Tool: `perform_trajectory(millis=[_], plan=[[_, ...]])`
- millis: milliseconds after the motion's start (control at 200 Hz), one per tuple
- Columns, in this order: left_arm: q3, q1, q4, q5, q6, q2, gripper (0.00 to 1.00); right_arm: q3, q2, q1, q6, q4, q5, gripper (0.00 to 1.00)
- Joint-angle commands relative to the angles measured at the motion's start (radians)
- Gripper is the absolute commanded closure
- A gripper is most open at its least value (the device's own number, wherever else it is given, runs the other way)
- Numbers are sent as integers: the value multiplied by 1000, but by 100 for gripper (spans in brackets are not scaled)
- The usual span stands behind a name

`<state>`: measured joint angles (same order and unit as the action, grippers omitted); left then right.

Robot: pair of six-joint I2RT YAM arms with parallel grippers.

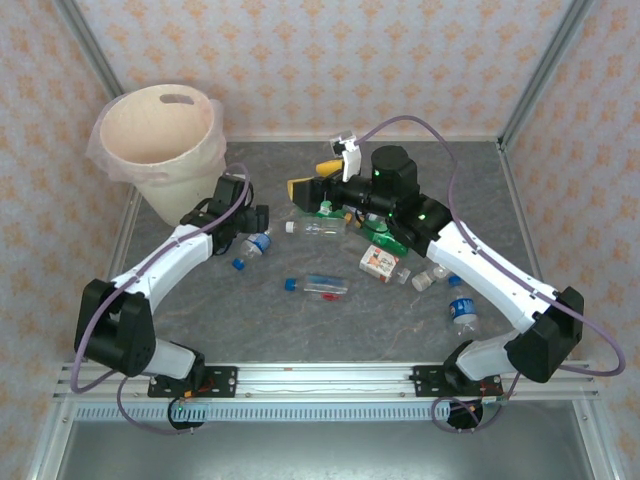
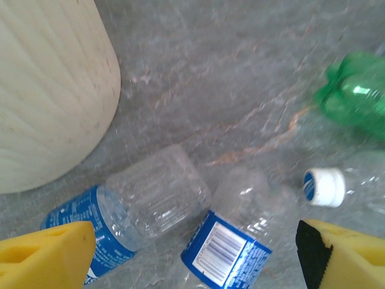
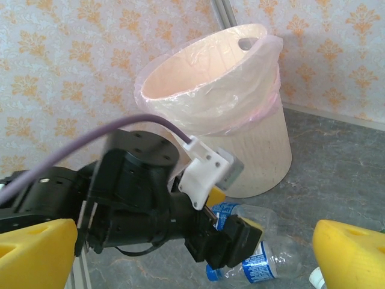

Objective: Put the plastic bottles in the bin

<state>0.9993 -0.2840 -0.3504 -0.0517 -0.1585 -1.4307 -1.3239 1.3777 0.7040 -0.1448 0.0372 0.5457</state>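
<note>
Task barely begun: plastic bottles (image 1: 318, 229) lie scattered across the table (image 1: 250, 320), the cream bin (image 1: 185, 180) at its far-left corner looks empty inside, the left gripper (image 2: 195, 256) hovers, jaws spread, over two blue-labelled bottles (image 2: 153, 195) beside the bin, and the right gripper (image 3: 194, 253) gapes empty.

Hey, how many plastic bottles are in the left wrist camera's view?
4: one blue-labelled bottle nearest the bin, a second blue-labelled bottle beside it, a white-capped clear bottle at right, a green bottle top right. More may lie outside the frame.
</note>
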Motion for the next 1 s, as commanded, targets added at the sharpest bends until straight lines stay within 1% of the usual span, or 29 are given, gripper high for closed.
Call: perform_trajectory(millis=[0,100,295,345,566,756,896,951,996], plan=[[-17,-6,-2,11,8,-28,13,-27,-2,0,10,-2,3,0],[-31,-6,-1,28,8,-72,17,-25,-7,0,10,-3,3,0],[-54,-17,16,39,1,-131,17,-24,-11,0,13,-6,8,0],[-54,-21,15,51,3,-149,21,-24,-9,1,13,-7,10,0],[-43,-65,7,47,7,-220,20,-25,-4,0,11,-8,12,0],[-34,-76,15,56,5,-270,20,-24,-2,1,7,-10,17,0],[-36,-76,22,68,4,-282,21,-25,-2,0,7,-10,16,0],[-37,-76,24,77,1,-281,24,-25,-2,0,7,-11,16,0],[-39,-77,23,84,-4,-279,25,-25,0,0,6,-11,17,0]])
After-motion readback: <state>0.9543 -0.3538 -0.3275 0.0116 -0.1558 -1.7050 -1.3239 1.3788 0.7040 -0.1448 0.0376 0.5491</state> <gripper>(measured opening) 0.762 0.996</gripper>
